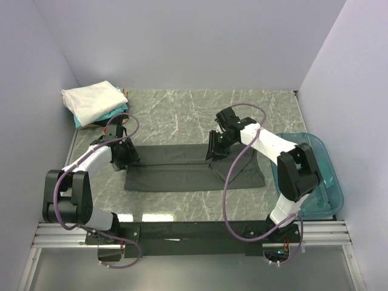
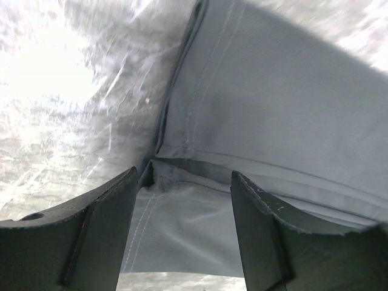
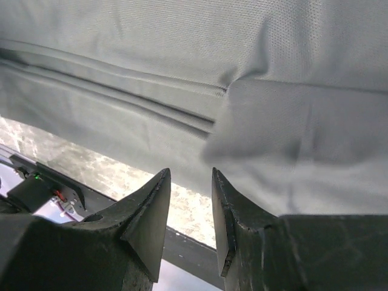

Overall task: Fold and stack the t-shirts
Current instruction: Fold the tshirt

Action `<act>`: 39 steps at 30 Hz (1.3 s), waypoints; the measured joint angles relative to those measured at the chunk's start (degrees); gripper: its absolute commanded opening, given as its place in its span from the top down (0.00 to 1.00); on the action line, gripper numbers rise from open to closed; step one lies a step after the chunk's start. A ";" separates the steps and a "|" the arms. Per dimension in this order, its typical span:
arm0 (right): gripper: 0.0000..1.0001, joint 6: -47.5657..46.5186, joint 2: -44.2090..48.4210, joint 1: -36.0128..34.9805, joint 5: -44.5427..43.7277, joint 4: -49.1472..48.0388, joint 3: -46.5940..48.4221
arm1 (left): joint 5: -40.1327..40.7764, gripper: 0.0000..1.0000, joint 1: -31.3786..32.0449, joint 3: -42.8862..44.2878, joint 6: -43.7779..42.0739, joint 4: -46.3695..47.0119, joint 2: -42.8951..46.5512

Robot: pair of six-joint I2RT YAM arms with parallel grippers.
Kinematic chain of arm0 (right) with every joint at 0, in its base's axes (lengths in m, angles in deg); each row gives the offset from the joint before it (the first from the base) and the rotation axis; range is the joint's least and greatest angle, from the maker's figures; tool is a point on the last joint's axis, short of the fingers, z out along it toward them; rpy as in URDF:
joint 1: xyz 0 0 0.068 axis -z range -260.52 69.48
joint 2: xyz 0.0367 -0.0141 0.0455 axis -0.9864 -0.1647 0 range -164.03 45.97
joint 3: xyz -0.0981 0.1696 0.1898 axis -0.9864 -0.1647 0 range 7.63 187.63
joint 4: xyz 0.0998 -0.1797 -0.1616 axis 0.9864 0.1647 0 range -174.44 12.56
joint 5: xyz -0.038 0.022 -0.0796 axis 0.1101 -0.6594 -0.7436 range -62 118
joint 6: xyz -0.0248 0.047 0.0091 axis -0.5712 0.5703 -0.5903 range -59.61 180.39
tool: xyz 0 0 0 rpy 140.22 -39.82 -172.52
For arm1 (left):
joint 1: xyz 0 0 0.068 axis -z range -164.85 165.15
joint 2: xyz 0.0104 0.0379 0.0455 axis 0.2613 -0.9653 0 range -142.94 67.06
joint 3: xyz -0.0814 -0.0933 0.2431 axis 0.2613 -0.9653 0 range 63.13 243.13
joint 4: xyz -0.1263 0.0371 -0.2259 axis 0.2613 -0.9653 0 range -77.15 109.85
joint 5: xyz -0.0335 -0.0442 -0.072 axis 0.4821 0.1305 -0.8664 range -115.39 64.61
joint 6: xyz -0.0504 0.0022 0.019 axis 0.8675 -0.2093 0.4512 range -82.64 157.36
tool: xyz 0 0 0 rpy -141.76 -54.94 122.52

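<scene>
A dark charcoal t-shirt (image 1: pixel 182 170) lies flat on the marble table (image 1: pixel 182 112), folded into a long strip. My left gripper (image 1: pixel 124 154) sits at the strip's left end. In the left wrist view it (image 2: pixel 183 173) is open, and a hemmed corner of the shirt (image 2: pixel 273 109) lies between the wide-apart fingers (image 2: pixel 103 224). My right gripper (image 1: pixel 217 148) hovers over the strip near its lengthwise seam, right of centre. Seen from the right wrist it (image 3: pixel 190 171) is open by a narrow gap with nothing in it, the grey cloth (image 3: pixel 182 60) just beyond its tips. Folded white (image 1: pixel 92 100) and teal (image 1: pixel 118 111) t-shirts are stacked at the back left.
A translucent blue plastic tub (image 1: pixel 318 176) stands at the right edge of the table, beside the right arm's base. The metal rail (image 1: pixel 188 230) runs along the near edge. Grey walls close in the table on three sides.
</scene>
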 measured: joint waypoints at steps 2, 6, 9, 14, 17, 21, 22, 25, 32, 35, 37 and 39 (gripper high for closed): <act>0.59 0.00 1.49 0.31 -0.39 0.39 -0.02 | -0.02 0.32 0.17 1.42 0.17 -0.52 0.20; 0.59 -0.04 4.11 1.49 -0.92 0.70 -0.66 | 0.17 0.32 1.20 5.35 0.20 -1.05 0.50; 0.59 -0.26 5.81 3.32 -1.92 0.85 -2.82 | 0.61 0.32 2.49 8.24 0.22 -1.11 0.50; 0.59 -0.44 7.02 7.08 -3.30 0.85 -7.56 | 0.70 0.32 5.09 10.56 0.83 -0.87 -1.38; 0.59 -0.59 7.02 9.07 -4.59 0.74 -9.64 | 0.33 0.32 6.51 11.34 1.49 -0.04 -4.37; 0.59 -0.90 6.16 10.93 -6.25 0.44 -10.75 | -1.27 0.32 7.26 11.43 2.29 1.66 -8.24; 0.59 -0.94 5.57 11.32 -6.49 0.17 -10.78 | -1.64 0.32 7.26 11.43 2.49 1.95 -9.03; 0.59 -0.98 3.48 11.98 -6.95 -1.01 -11.19 | -2.58 0.32 7.26 11.41 2.69 3.39 -11.65; 0.59 -1.11 -1.90 12.94 -7.93 -1.53 -10.73 | -3.41 0.32 7.19 10.80 2.67 5.84 -14.78; 0.59 -1.16 -3.43 13.05 -8.61 0.20 -8.85 | -2.93 0.32 7.23 10.73 2.64 5.92 -14.78; 0.59 -1.31 -4.98 13.22 -9.60 1.70 -6.71 | -2.34 0.32 7.28 10.73 2.67 5.88 -14.80; 0.59 -1.70 -6.67 13.57 -11.06 3.15 -4.26 | -1.77 0.32 7.48 10.73 2.62 5.86 -14.80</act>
